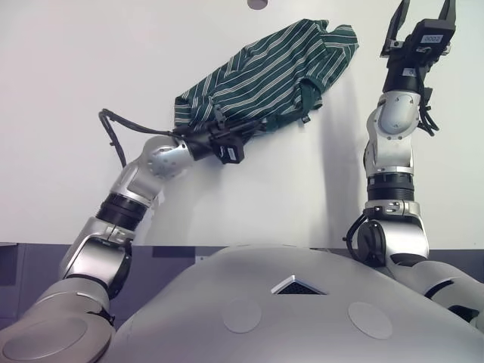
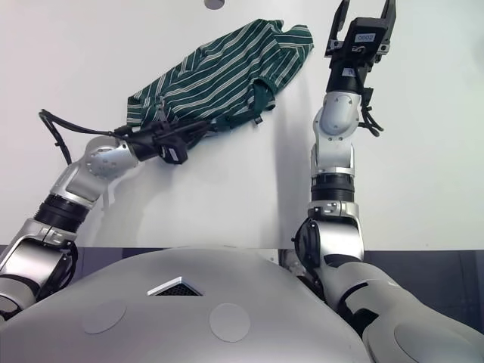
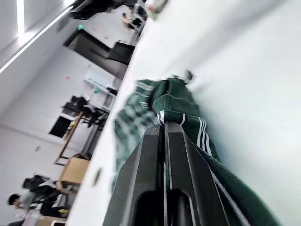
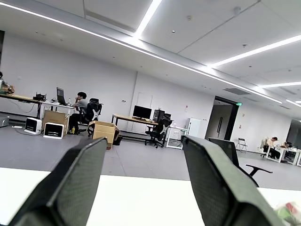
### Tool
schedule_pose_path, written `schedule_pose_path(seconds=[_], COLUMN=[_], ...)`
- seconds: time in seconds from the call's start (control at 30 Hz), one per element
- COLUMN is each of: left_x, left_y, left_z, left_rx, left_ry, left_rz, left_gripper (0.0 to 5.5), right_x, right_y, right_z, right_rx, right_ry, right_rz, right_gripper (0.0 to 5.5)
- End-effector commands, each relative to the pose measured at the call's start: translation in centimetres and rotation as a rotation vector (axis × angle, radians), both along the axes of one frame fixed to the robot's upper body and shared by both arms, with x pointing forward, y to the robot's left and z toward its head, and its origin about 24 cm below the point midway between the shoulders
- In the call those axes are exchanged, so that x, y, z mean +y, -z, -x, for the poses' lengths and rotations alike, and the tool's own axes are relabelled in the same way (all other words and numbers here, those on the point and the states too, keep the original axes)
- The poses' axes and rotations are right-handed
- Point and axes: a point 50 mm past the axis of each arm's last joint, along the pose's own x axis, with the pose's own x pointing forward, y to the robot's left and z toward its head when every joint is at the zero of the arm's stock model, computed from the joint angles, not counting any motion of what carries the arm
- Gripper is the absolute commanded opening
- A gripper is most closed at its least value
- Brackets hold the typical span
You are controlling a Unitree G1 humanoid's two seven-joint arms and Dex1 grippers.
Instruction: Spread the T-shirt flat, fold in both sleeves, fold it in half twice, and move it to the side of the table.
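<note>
A: Head view?
B: Crumpled T-shirt [image 1: 265, 72] lies far across the table [image 1: 68, 68]. Left hand [image 1: 251, 128] at its near edge. Right hand [image 1: 425, 11] apart, to its right.
A: Left wrist?
B: Clenched on the T-shirt.
A: Right wrist?
B: Released, spread wide.

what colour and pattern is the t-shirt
The T-shirt is dark green with thin white stripes, clearest in the left eye view.

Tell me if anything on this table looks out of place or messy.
The T-shirt lies crumpled in a bunched heap on the table, not flat. The left end effector is shut on its near edge; the right end effector is open beside it, apart from the cloth.
</note>
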Motion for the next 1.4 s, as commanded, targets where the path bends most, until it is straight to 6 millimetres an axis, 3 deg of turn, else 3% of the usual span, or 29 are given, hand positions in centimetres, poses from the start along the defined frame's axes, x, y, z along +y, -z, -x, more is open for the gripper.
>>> schedule_pose_path(seconds=[0.03,0.1,0.23,0.37,0.57,0.7,0.83,0.97,1.27,1.4], left_x=[1.3,1.6,1.9,1.8,3.6,3.2,3.0,3.0,3.7,3.9], left_y=[-4.8,-6.3,-5.8,-4.2,-0.1,0.7,0.7,0.8,1.1,-0.6], left_z=[-0.7,0.1,2.1,4.0,8.0,8.1,7.2,6.9,6.3,4.2], left_rx=[-0.026,0.019,0.187,0.378,0.707,0.700,0.639,0.613,0.587,0.494], left_ry=[0.047,0.110,0.157,0.158,0.227,0.220,0.191,0.181,0.135,0.048], left_rz=[0.048,0.040,0.024,0.039,-0.211,-0.230,-0.219,-0.223,-0.228,-0.095], left_gripper=[0.03,0.03,0.03,0.03,0.03,0.03,0.03,0.03,0.00,0.00], right_x=[-0.5,-1.0,-3.6,-4.9,-4.1,-3.6,-3.0,-3.0,-3.1,-3.3], right_y=[-1.1,-0.7,3.3,5.3,4.1,3.3,4.2,4.7,4.8,2.8], right_z=[-0.1,0.7,3.3,4.4,2.5,1.5,1.7,1.7,2.2,1.7], right_rx=[0.064,0.172,0.512,0.602,0.538,0.551,0.635,0.708,0.695,0.605], right_ry=[-0.230,-0.405,-0.684,-0.760,-0.805,-0.882,-0.994,-1.038,-1.063,-1.027], right_rz=[0.184,0.365,0.781,0.897,0.891,0.896,0.895,0.754,0.700,0.682], right_gripper=[2.98,2.98,2.98,2.98,2.98,2.98,2.98,2.98,1.12,0.16])
